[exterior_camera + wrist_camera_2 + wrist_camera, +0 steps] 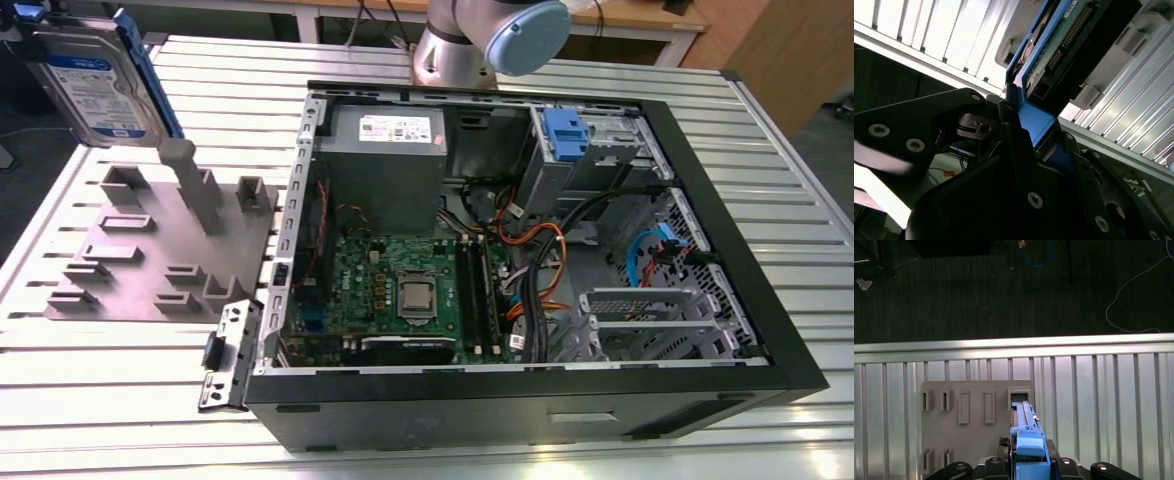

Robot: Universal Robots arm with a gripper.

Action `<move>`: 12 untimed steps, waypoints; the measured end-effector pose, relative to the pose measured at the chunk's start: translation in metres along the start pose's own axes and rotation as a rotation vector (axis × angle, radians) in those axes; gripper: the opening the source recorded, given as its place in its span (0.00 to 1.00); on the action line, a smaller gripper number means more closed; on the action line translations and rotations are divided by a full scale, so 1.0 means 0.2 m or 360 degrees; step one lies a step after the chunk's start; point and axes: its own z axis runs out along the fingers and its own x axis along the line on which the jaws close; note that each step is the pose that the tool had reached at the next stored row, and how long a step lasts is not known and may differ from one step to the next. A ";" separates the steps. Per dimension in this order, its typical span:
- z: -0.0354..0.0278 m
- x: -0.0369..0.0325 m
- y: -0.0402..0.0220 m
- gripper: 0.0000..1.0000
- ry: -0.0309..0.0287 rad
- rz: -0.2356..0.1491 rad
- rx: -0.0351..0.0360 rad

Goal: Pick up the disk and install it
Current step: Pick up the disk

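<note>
1. Hanging upright at the exterior view's far left, the disk (94,85) shows its white-and-blue label. It is lifted above the grey fixture plate (167,250) on the slatted tabletop (120,390). The open computer case (534,400) lies to that view's right, well apart from the disk. A grey power supply (387,150) and a blue latch (566,135) sit along the case's far side.
2. In the second wrist view, the claw (1036,127) is clamped on the blue rail of the disk (1069,40), with black fingers (1009,135) pressing from either side.
3. In the first wrist view, the disk (1026,440) is seen edge-on in the claw (1029,465), over the fixture plate (969,430). Dark floor (979,290) lies beyond the tabletop (1104,405).
</note>
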 end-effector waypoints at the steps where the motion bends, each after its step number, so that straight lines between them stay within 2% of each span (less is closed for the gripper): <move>1: -0.001 0.000 0.000 0.36 0.00000 0.0000 0.0000; 12: -0.018 0.000 0.000 0.36 0.00000 0.0000 0.0000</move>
